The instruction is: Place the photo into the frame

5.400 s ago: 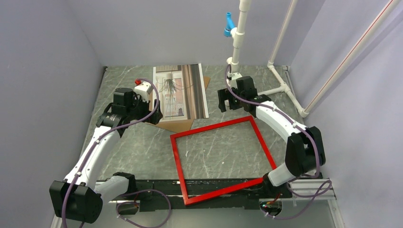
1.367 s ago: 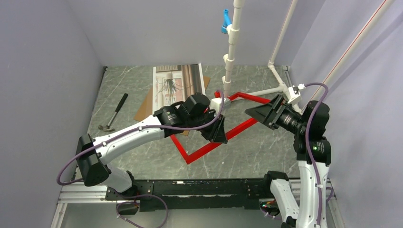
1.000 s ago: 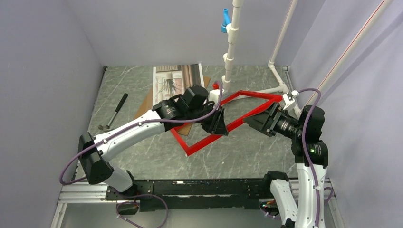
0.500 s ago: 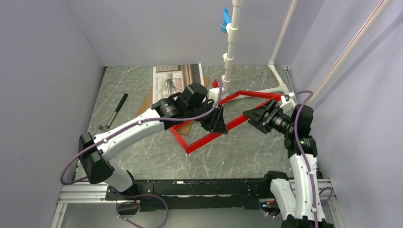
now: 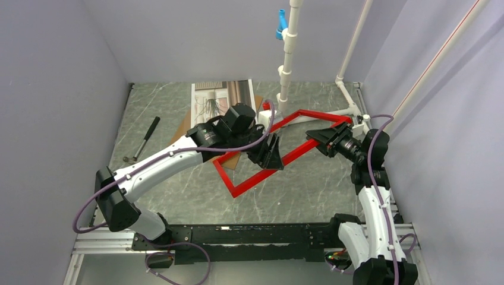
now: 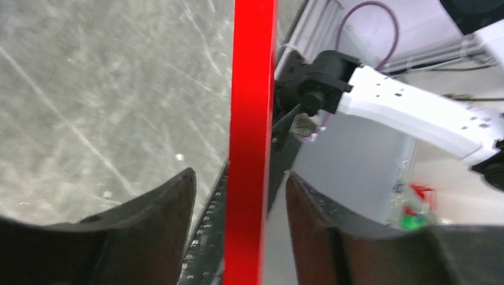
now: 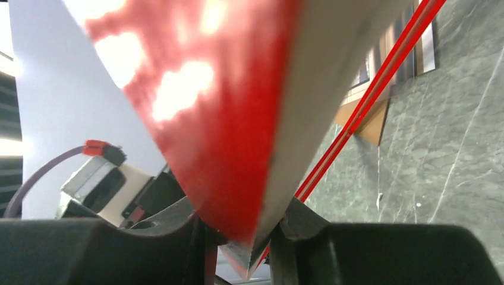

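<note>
Newly clamped on a corner of the red frame (image 6: 249, 119) with right fingers (image 7: 89, 249); newly slackened around its rail with left fingers (image 6: 148, 237).

We see the frame (image 6: 249, 119) in bright red between black fingers (image 6: 160, 237), over a grey surface (image 5: 285, 196) with white marble veins; the photo (image 5: 223, 98) shows brown stripes.

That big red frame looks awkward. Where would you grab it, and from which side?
Probably by one of its thin straight rails, coming from outside the frame and pinching across the thin section. It is an open rectangle, so only the rails offer a hold. The right hand is clamped near the right corner; the left hand straddles another rail, open.
</note>
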Action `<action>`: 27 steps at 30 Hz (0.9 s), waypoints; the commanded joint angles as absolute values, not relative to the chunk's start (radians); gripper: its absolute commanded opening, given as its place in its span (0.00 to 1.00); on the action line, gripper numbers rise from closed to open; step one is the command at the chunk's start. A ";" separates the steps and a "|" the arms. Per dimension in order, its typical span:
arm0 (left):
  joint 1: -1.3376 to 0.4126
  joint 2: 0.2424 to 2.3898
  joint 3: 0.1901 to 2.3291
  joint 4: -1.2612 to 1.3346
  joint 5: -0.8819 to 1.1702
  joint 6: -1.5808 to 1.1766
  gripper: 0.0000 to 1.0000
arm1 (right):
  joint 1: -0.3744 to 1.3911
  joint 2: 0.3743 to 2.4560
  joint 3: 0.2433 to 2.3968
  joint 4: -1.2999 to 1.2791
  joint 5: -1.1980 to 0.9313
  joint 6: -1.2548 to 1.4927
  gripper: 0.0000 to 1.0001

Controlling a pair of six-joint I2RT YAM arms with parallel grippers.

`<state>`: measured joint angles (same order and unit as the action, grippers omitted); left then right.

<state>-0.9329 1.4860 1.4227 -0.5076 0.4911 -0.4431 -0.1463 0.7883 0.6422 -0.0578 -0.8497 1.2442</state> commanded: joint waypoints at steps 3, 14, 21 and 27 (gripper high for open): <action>-0.928 1.481 1.603 -0.639 0.331 -0.350 0.91 | -0.151 0.791 0.750 -0.121 -0.781 1.093 0.00; -1.204 1.688 1.991 -0.972 -0.243 -0.136 0.99 | -0.148 0.804 0.886 -0.364 -0.690 1.037 0.00; -1.354 1.819 2.021 -1.024 -0.628 -0.093 0.97 | -0.149 0.803 0.879 -0.356 -0.699 1.052 0.00; -1.407 1.858 1.994 -1.021 -0.848 -0.105 0.79 | -0.148 0.800 0.868 -0.348 -0.711 1.056 0.00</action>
